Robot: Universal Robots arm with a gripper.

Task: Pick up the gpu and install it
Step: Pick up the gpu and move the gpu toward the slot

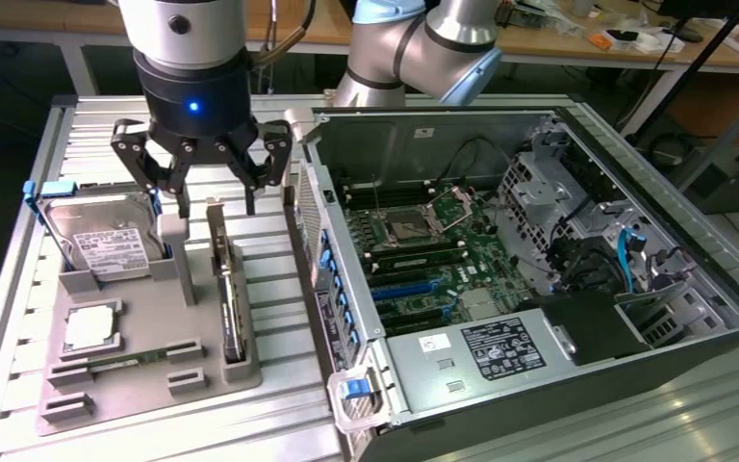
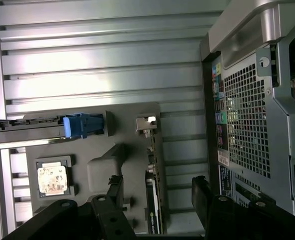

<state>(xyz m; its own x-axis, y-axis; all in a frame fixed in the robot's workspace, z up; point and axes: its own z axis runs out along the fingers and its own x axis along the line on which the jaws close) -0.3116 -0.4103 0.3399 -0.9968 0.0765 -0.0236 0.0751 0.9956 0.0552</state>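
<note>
We see the gpu standing on edge in a grey holder on the counter. At its nine o'clock a hard drive bears a white label, its print unreadable. The pincer points straight down over the card's twelve o'clock end, spread wide and holding nothing.

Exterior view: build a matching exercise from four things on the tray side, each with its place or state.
Things:
1. gpu
2. hard drive
3. processor chip
4. hand

Place or state:
A. open, above the grey tray
B. bears a white printed label
C. lies flat in a square recess
D. stands on edge, nearest the computer case

Pairs: 1-D, 2-B, 3-C, 4-A.
</note>
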